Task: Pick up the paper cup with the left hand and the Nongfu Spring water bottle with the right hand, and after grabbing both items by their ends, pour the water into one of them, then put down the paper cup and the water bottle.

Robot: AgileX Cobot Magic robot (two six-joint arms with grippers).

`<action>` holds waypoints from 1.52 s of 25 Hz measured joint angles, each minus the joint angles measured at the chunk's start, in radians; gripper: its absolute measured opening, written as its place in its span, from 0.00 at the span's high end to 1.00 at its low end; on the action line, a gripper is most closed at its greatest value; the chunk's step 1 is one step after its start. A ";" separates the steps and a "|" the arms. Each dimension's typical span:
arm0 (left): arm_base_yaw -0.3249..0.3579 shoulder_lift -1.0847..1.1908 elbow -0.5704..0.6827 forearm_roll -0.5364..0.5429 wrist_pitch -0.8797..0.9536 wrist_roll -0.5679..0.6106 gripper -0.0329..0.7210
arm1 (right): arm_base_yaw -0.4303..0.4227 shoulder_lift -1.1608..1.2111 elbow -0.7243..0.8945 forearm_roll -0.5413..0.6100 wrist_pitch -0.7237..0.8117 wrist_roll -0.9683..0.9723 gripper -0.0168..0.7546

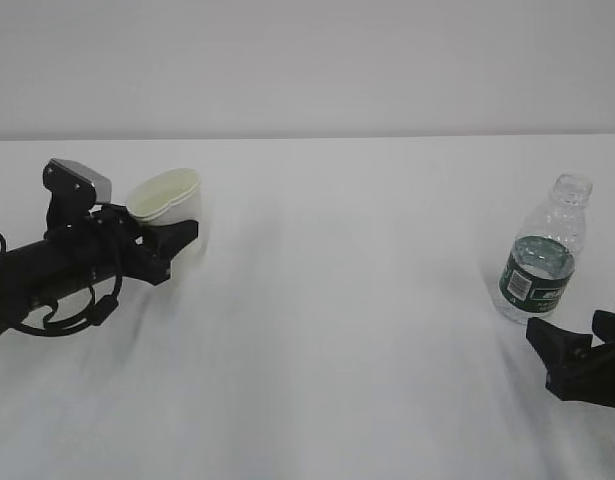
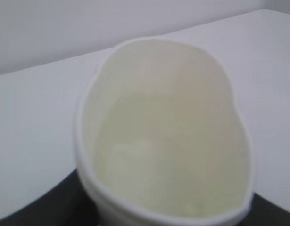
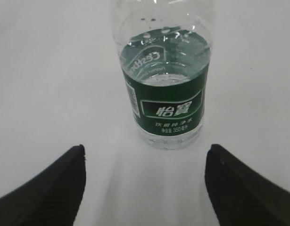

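The white paper cup is on the left, its rim squeezed into an oval. My left gripper is shut on the cup's sides. In the left wrist view the cup fills the frame, cream inside and blurred, with dark fingers at the bottom corners. The C'estbon water bottle stands upright and uncapped on the right, with water up to about the top of its green label. My right gripper is open just in front of the bottle, both fingers apart from it.
A white cloth covers the table, which runs back to a plain pale wall. Nothing else stands between the cup and the bottle.
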 joint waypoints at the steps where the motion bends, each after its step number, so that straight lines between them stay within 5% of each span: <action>1: 0.000 0.000 0.001 -0.008 0.000 0.004 0.44 | 0.000 0.000 0.000 0.000 0.000 0.000 0.21; 17: 0.000 0.059 0.019 -0.138 -0.005 0.094 0.45 | 0.000 0.000 0.000 -0.003 0.000 0.000 0.22; 38: 0.000 0.081 0.019 -0.169 -0.019 0.101 0.39 | 0.000 0.000 0.000 -0.018 0.000 0.000 0.22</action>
